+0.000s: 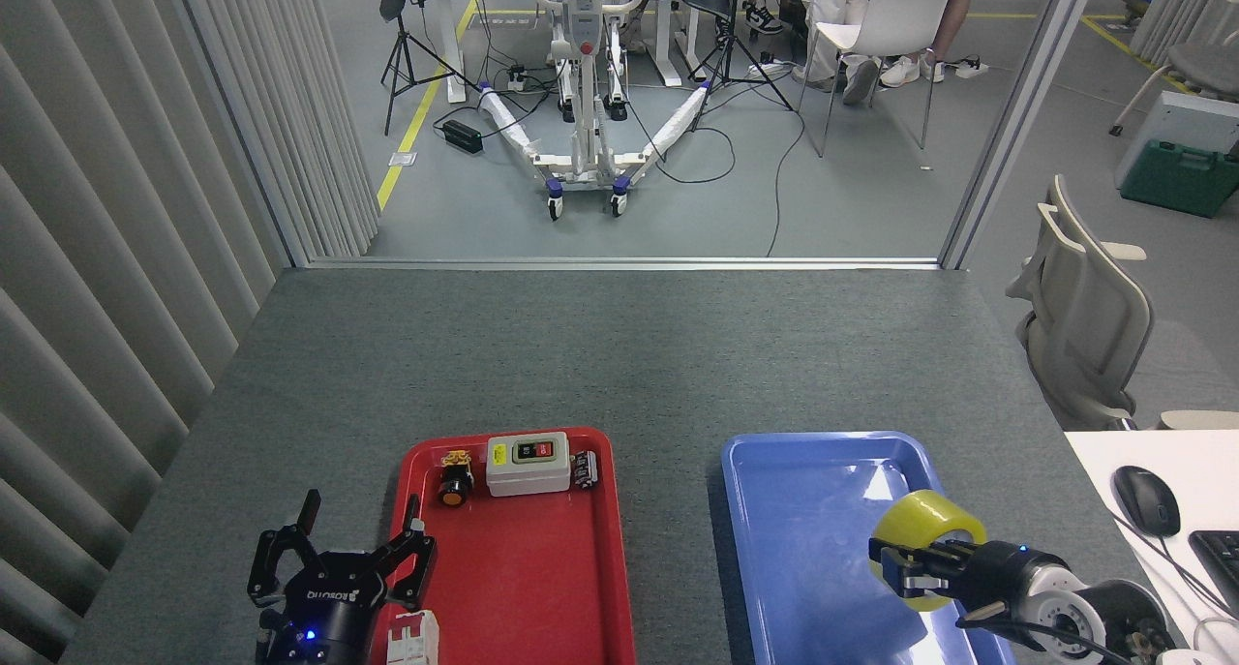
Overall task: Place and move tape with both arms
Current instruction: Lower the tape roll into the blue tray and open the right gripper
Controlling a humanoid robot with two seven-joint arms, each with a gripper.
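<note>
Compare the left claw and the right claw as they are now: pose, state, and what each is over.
The left claw points away from the robot with its fingers spread and nothing between them; the right claw points leftward, shut on the tape. The left claw hangs at the left edge of the red tray; the right claw is over the blue tray. Both are black with a blue light.

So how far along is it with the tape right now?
Picked up: the right claw is shut on the tape, holding it above the blue tray. The left claw is open and empty beside the red tray. Left to do: setting the tape down and any move with the left arm.
</note>
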